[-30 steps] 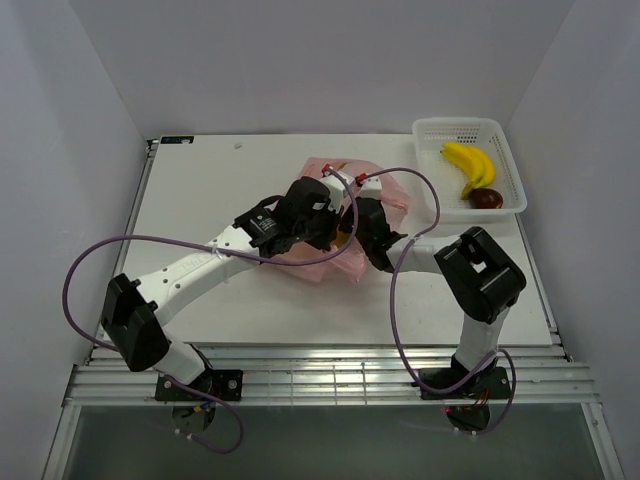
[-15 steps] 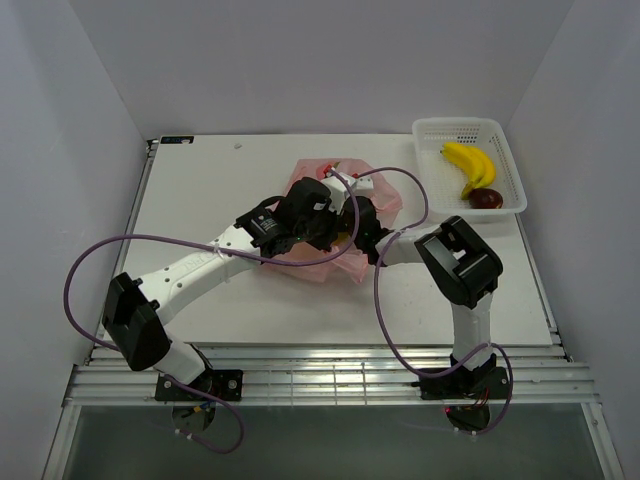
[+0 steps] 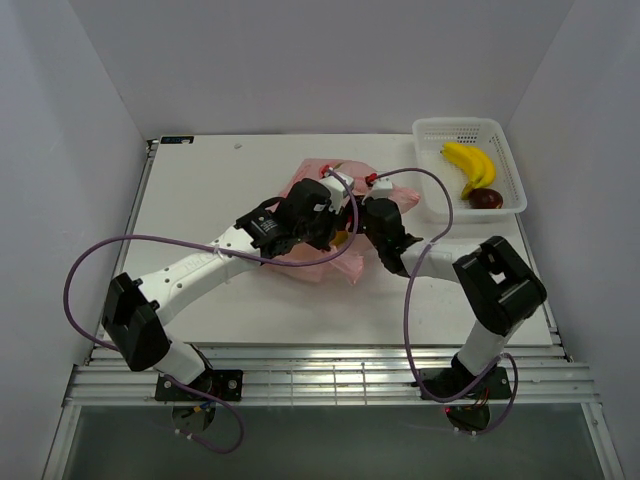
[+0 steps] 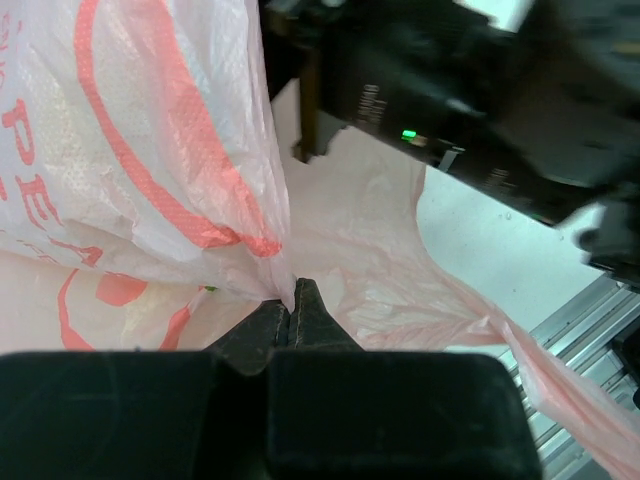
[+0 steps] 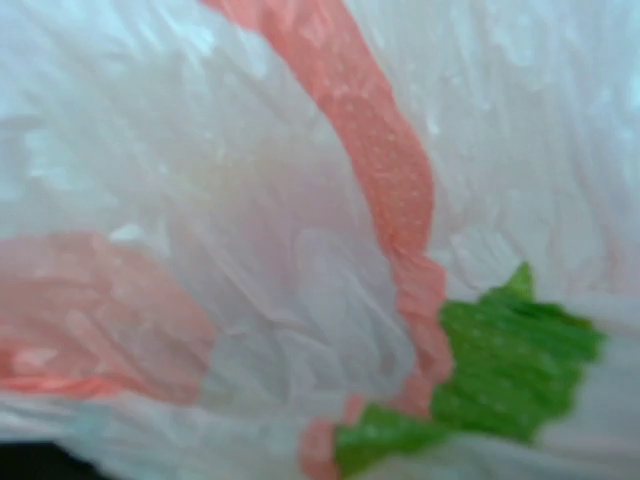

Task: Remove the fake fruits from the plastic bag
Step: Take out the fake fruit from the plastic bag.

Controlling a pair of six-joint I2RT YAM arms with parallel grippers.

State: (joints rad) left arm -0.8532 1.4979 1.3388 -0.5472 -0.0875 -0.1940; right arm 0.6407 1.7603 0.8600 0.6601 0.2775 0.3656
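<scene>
Top: crinkly translucent pink plastic bag [image 3: 335, 266], crumpled mid-table [image 3: 200, 195]. The right gripper [image 3: 372, 212] is at its edge; can't tell if it's spread.
Left wrist: left gripper [image 4: 290, 312] pressed together, pinching a red-printed bag fold.
Right wrist: blurry whitish film with pink curves and a green leaf.

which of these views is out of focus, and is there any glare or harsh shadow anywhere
Right wrist view: the plastic bag fills the frame, too close, soft all over. Left wrist view: sharp where the left pincer pinches it, the other arm behind is blurred. Top external view: even light, crisp, only faint shadows, no glare.
</scene>
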